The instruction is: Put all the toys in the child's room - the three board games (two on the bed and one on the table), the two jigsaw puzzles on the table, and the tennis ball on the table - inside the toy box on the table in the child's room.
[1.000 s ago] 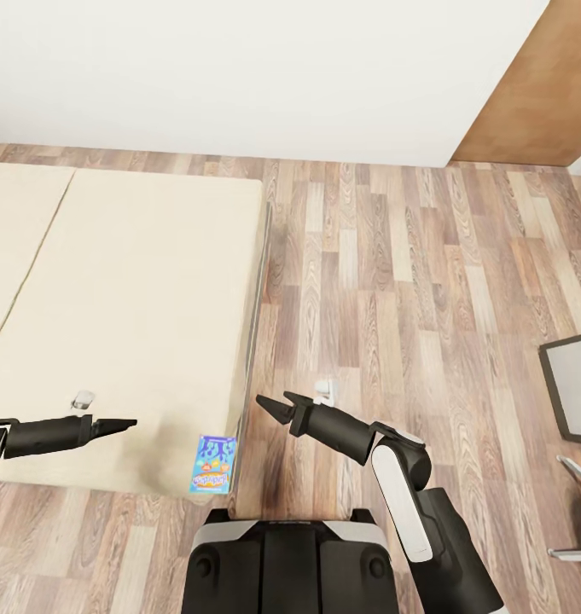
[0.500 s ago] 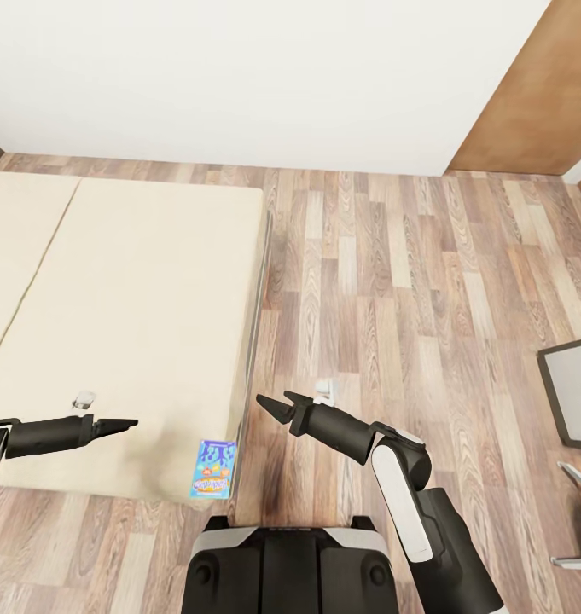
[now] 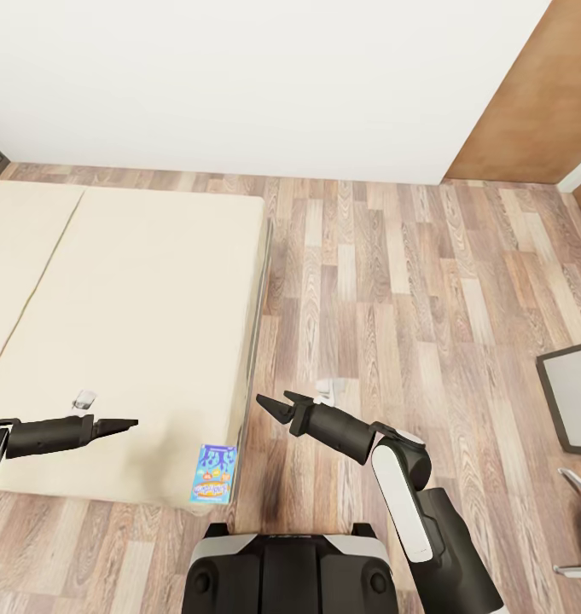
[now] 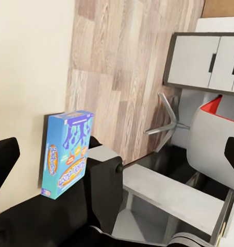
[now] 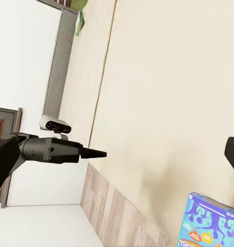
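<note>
One board game (image 3: 214, 474), the blue box with colourful print, lies flat at the near corner of the bed (image 3: 136, 324), close to the mattress edge and just ahead of the robot's base. It also shows in the left wrist view (image 4: 67, 153) and the right wrist view (image 5: 207, 223).

The step in hand looks like the approach to collect this box. The left gripper (image 3: 128, 423) hangs over the mattress, well to the side of the box and apart from it, its fingers wide open and holding nothing. The right gripper (image 3: 266, 405) hovers over the wood floor (image 3: 392, 298) just past the bed's edge, its fingers wide open and empty.

The next move probably calls for bringing one gripper down over the box and staying open wide enough to span it, or nudging it over the mattress edge for a grip; a flat box on soft bedding may be hard to pinch.

Compared with the earlier head pictures, the whole scene has slid slightly down and sideways, so the camera or base has moved; the box keeps its place on the bed, and both arms hold the same pose.
</note>
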Controlling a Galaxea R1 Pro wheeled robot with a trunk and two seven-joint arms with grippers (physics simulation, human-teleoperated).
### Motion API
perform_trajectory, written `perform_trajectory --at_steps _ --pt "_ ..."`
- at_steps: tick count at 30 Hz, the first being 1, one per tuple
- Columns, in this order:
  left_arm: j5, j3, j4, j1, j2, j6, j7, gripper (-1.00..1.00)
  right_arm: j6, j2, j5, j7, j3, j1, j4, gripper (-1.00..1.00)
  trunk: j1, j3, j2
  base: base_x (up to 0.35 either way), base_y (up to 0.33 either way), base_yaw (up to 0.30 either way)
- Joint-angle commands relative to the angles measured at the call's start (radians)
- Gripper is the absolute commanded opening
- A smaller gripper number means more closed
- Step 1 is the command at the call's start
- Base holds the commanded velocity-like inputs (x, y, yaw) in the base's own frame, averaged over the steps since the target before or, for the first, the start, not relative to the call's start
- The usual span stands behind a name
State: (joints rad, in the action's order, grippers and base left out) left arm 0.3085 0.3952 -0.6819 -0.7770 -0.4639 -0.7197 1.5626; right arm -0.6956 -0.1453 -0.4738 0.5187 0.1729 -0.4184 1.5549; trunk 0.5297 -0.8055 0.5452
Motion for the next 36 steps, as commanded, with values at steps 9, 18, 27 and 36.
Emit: perform_trajectory --at_steps 9,18,27,36 --pt "0.011 0.004 -0.001 -0.001 0.001 -0.010 0.008 1.00 -0.007 0.000 -0.003 0.001 -0.001 0.000 0.001 1.00 0.000 0.014 0.001 0.000 0.000 0.000" --pt "0.011 0.004 -0.001 -0.001 0.002 -0.011 0.008 1.00 -0.007 0.000 -0.002 0.001 -0.001 0.000 0.001 1.00 0.000 0.029 0.001 0.000 0.000 0.000" --pt "0.011 0.004 -0.001 -0.001 0.002 -0.011 0.008 1.00 -0.007 0.000 -0.002 0.000 -0.001 0.000 0.001 1.00 0.000 0.044 0.001 0.000 0.000 0.000" --pt "0.011 0.003 -0.001 -0.001 0.002 -0.011 0.008 1.00 -0.007 0.000 -0.002 0.000 -0.001 0.000 0.001 1.00 0.000 0.059 0.001 0.000 0.000 0.000"
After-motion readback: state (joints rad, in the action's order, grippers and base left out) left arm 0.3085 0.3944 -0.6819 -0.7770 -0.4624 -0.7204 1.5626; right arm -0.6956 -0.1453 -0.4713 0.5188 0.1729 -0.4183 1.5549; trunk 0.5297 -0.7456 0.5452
